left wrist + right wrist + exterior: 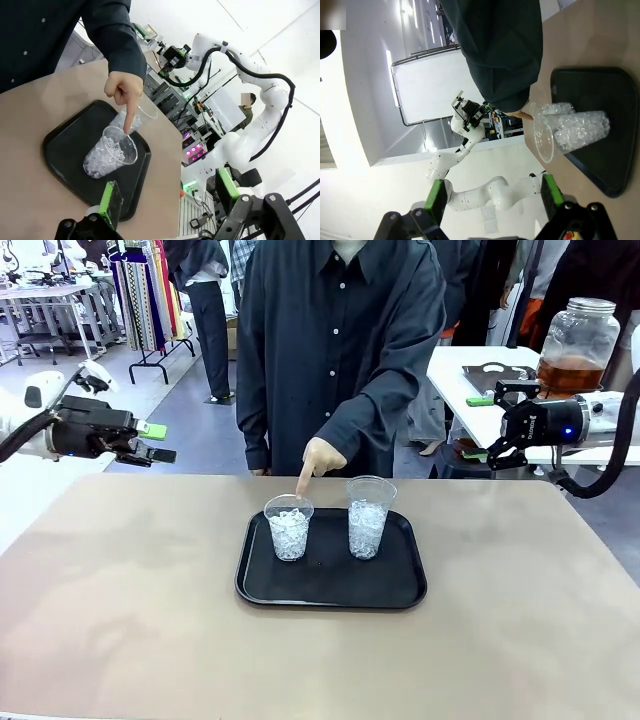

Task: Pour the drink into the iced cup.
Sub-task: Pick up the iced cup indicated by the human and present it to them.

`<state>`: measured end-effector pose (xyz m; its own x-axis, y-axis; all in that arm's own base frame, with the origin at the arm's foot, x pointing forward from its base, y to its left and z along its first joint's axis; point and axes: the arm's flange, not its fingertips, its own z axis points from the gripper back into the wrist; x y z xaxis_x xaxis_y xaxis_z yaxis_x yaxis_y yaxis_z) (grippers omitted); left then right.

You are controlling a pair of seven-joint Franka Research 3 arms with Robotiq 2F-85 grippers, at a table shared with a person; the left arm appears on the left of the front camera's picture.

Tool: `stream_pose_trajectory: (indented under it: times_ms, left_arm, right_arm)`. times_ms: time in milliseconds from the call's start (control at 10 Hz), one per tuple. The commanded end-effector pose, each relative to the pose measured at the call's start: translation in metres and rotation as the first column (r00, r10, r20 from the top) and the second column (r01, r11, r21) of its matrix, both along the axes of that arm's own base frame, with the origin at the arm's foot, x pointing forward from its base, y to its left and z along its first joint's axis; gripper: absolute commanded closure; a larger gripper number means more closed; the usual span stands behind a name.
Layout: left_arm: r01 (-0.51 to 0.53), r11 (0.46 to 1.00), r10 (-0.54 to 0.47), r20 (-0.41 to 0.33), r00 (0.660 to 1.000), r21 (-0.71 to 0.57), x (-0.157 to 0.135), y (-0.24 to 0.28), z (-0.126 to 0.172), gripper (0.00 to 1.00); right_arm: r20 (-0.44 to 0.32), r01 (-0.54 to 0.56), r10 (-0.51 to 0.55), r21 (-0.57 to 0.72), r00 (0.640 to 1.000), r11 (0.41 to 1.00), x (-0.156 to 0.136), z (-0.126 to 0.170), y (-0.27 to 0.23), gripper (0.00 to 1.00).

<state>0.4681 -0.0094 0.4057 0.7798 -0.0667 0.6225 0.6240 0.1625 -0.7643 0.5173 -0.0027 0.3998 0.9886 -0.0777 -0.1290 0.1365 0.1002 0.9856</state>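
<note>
1. Tan tabletop (120, 620) fills the foreground, and a black tray (260, 585) lies flat on it near the middle.
2. Two clear plastic cups stand upright on the tray, close together but apart. The left cup (289, 528) is on the tray's left half and the taller right cup (369, 517) on its right half. Both are packed with white ice cubes.
3. The person's hand (322, 458) reaches in from beyond the tray's far edge. It is curled, with the index finger pointing straight down at the left cup's rim. I cannot tell whether the fingertip touches the rim.
4. The drink (568, 376), an amber-brown liquid, sits in the lower part of a lidded glass jar (580, 330). The jar stands on a white side table (450, 370), well beyond the tray's far right corner.
5. The left gripper (157, 443) hangs in the air well off the tray's left side, level with the person's waist. Its green-padded fingers are spread and nothing is between them.
6. The right gripper (480, 427) hangs well off the tray's right side, just in front of the jar's table. Its fingers are spread wide and hold nothing.
</note>
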Motion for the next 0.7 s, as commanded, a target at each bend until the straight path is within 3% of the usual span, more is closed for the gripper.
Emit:
stream_pose_trajectory:
  times_ms: [0,100,200,400,600]
  left_arm:
    - [-0.003,1.0,0.003,0.0,1.0,0.002,0.0,0.001,0.0,0.0]
    - [0.039,0.997,-0.05,0.168,0.984,0.067,0.011,-0.002,-0.008,0.0]
    - [0.057,0.992,-0.085,0.266,0.96,0.11,0.017,-0.006,-0.015,0.0]
    - [0.121,0.987,-0.154,0.375,0.914,0.11,0.023,-0.012,-0.029,0.0]
    - [0.128,0.98,-0.188,0.517,0.835,0.151,0.023,-0.019,-0.047,0.0]
  right_arm:
    - [0.0,0.0,0.0,0.002,1.0,1.0,0.0,0.001,0.0,0.0]
    - [0.0,0.0,0.0,0.002,1.0,1.0,0.0,0.001,0.0,0.0]
    - [0.0,0.0,0.0,0.002,1.0,1.0,0.0,0.001,0.0,0.0]
    - [0.0,0.0,0.0,0.002,1.0,1.0,0.0,0.001,0.0,0.0]
    - [0.0,0.0,0.0,0.002,1.0,1.0,0.0,0.001,0.0,0.0]
